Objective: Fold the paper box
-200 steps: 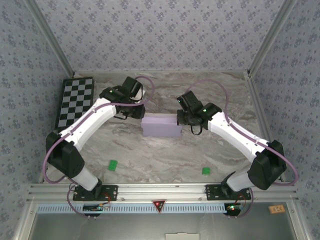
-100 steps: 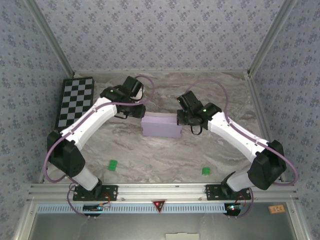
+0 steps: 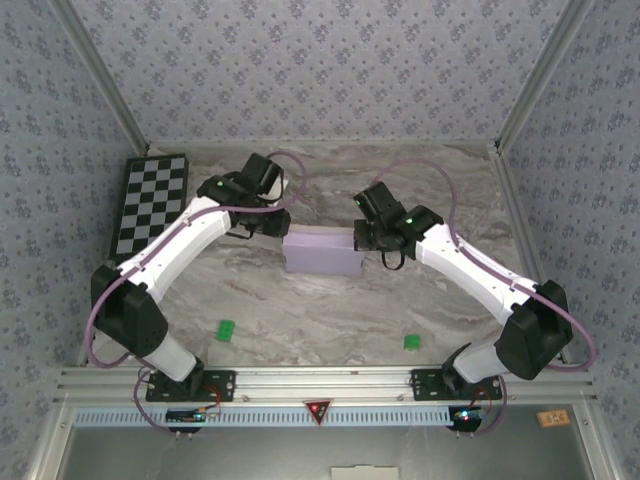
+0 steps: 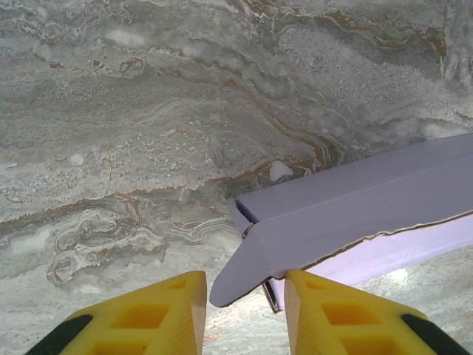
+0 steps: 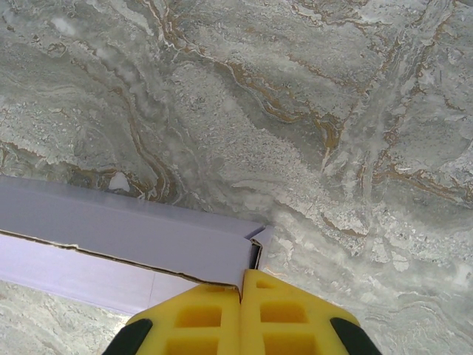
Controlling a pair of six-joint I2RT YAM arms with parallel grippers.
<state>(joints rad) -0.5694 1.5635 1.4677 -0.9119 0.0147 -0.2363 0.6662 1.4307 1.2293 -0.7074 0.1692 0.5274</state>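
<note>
The paper box stands raised and lavender, on the marble table between both arms. In the left wrist view a pointed flap of the paper box sticks out at its left end. That flap's tip reaches into the gap of my left gripper, whose yellow fingers stand apart without pinching it. From above, the left gripper sits at the box's left end. My right gripper is shut, its tips against the corner of the paper box at its right end. The top view shows this right gripper at that end.
A black-and-white checkerboard lies at the far left of the table. Two small green markers sit on the near part of the tabletop. Patterned walls and metal posts close in the table on three sides.
The left wrist has shifted very slightly to the left. The box and the right arm have stayed where they were.
</note>
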